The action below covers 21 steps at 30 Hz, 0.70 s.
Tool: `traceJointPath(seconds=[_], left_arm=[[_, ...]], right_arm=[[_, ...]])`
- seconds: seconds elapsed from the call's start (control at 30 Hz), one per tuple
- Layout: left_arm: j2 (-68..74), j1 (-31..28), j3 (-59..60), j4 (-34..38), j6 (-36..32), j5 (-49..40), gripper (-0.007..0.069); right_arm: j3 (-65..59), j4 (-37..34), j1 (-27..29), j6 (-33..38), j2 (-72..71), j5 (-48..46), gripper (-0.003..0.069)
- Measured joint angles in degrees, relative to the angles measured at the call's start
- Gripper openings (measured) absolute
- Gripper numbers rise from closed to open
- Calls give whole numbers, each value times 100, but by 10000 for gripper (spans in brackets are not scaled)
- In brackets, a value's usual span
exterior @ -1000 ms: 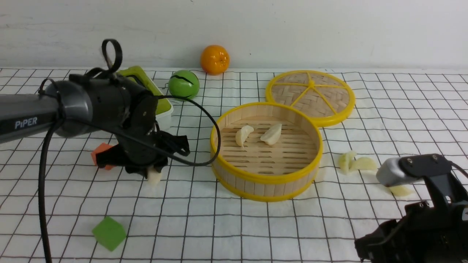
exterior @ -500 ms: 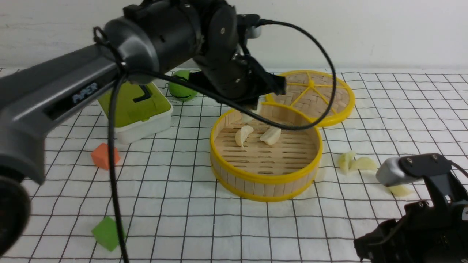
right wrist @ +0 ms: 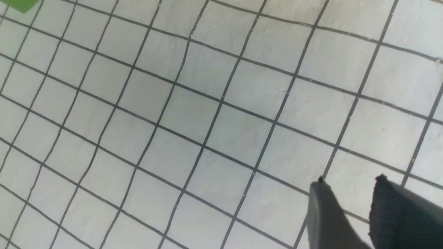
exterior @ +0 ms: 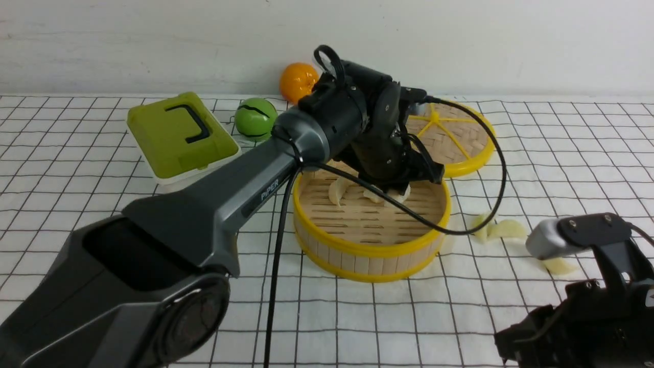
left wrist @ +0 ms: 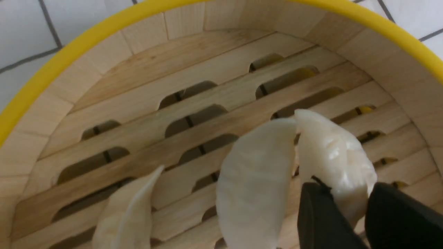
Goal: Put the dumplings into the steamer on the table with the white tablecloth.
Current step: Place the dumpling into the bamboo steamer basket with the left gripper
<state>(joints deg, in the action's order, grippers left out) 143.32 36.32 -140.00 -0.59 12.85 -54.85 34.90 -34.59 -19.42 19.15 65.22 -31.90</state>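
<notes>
The steamer [exterior: 368,250] stands mid-table on the white tablecloth [exterior: 460,317]. My left gripper [exterior: 401,191] reaches down inside it, shut on a pale dumpling [left wrist: 332,155] held just above the slatted floor; the left gripper [left wrist: 346,193] pinches the dumpling's lower end. Two other dumplings lie in the steamer: one [left wrist: 252,183] against the held one, one [exterior: 337,190] further left. Three dumplings lie on the cloth right of the steamer [exterior: 483,225], [exterior: 507,229], [exterior: 559,266]. My right gripper [right wrist: 349,186] hovers open and empty over bare cloth at the front right.
The flat woven lid [exterior: 460,138] lies behind the steamer to the right. A green-lidded box [exterior: 181,135], a green ball [exterior: 255,118] and an orange [exterior: 296,82] sit at the back left. A green cube [right wrist: 20,4] shows in the right wrist view.
My left arm carried a dumpling from the left side of the table up, across and down into the steamer. The right arm has not moved.
</notes>
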Motion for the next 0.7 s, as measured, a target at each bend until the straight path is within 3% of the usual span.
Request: traceJointPath(seconds=[0.37,0.57,0.7], left_arm=[[157,-5,-7,439,-366,366,186],[76,0,-101,193,-221,136,382],[-533,0,-278,-218,-192,-685,398]], right_arm=[[0,0,0,87,0,72,209],[0,0,0,88,0,95,210],[0,25,0,227,0,53,210]])
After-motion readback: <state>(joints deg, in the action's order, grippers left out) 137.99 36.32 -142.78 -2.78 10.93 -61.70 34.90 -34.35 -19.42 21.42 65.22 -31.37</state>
